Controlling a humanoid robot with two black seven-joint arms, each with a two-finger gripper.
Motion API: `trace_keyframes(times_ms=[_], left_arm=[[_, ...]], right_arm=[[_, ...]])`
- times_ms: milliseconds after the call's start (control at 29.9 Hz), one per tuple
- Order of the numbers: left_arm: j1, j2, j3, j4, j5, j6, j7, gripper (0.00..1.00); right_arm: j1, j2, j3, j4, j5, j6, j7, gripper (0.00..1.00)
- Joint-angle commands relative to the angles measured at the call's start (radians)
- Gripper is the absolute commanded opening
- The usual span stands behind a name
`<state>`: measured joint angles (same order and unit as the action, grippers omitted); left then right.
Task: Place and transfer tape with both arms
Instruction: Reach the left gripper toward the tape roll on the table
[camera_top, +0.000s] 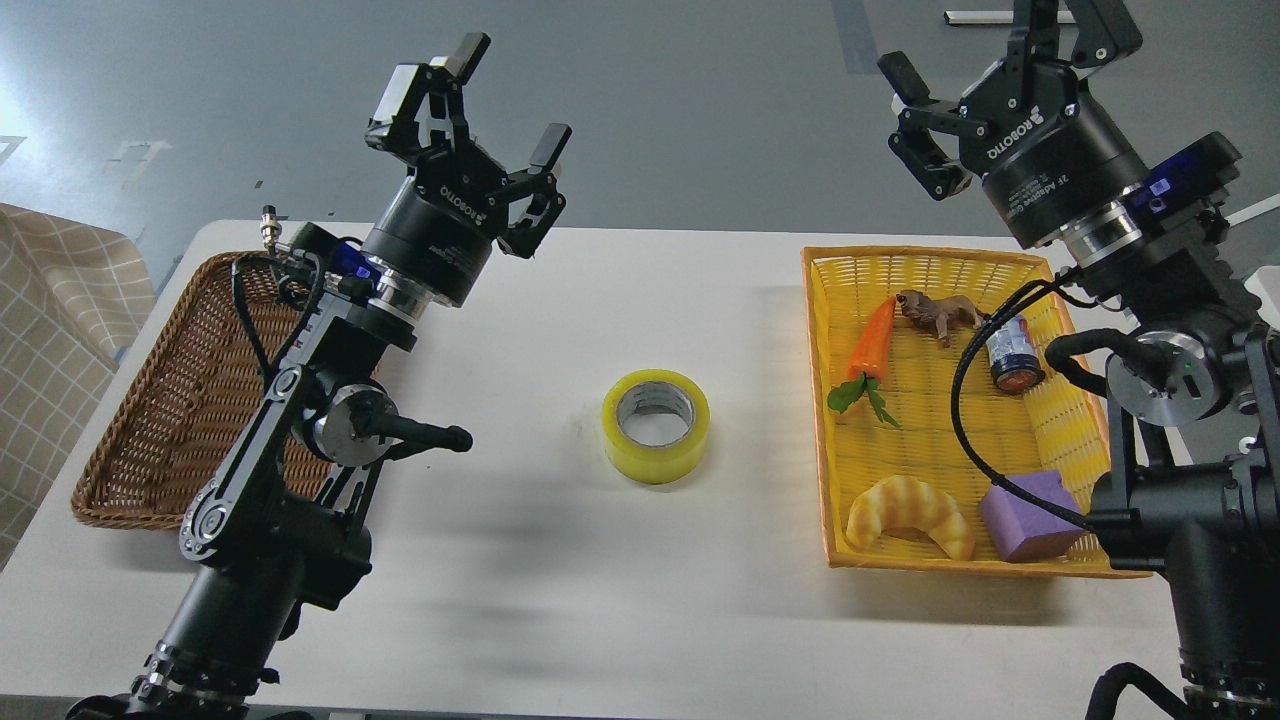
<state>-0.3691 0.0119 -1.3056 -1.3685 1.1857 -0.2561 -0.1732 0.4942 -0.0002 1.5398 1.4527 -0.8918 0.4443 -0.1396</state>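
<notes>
The tape (656, 425), a yellow translucent roll with a grey-white core, lies flat on the white table (560, 580) near its middle. My left gripper (508, 98) is open and empty, raised above the table's far left part, well left of and beyond the tape. My right gripper (985, 45) is open and empty, held high above the far edge of the yellow basket (820, 400), well right of the tape.
A brown wicker basket (160, 400) lies at the left under my left arm. The yellow basket holds a carrot (870, 345), a toy animal (935, 312), a small can (1010, 355), a croissant (908, 512) and a purple block (1030, 512).
</notes>
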Motion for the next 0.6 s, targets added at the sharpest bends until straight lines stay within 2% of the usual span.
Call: trace_keyframes(times_ms=[0, 134, 234, 268, 335, 569], left_arm=[[-0.008, 0.006, 0.095, 0.008, 0.245, 0.061, -0.006, 0.98], [-0.024, 0.037, 0.147, 0.047, 0.488, 0.083, -0.037, 0.98], [-0.037, 0.068, 0.222, 0.08, 0.776, 0.155, -0.042, 0.98], [-0.048, 0.078, 0.248, 0.095, 0.887, 0.209, -0.042, 0.98], [-0.05, 0.091, 0.291, 0.12, 0.992, 0.257, -0.042, 0.98], [-0.037, 0.215, 0.436, 0.126, 0.996, 0.285, -0.038, 0.98]], right_arm=[[0.001, 0.0, -0.023, 0.0, -0.001, 0.001, -0.002, 1.0], [0.004, 0.0, -0.023, -0.002, -0.001, 0.001, -0.003, 1.0], [0.006, 0.0, -0.029, 0.002, -0.001, 0.001, -0.009, 1.0], [0.004, 0.0, -0.029, 0.006, -0.001, 0.001, -0.011, 1.0], [0.004, 0.0, -0.027, 0.009, -0.001, 0.001, -0.011, 1.0], [0.001, 0.0, -0.026, 0.014, -0.001, -0.001, -0.011, 1.0]])
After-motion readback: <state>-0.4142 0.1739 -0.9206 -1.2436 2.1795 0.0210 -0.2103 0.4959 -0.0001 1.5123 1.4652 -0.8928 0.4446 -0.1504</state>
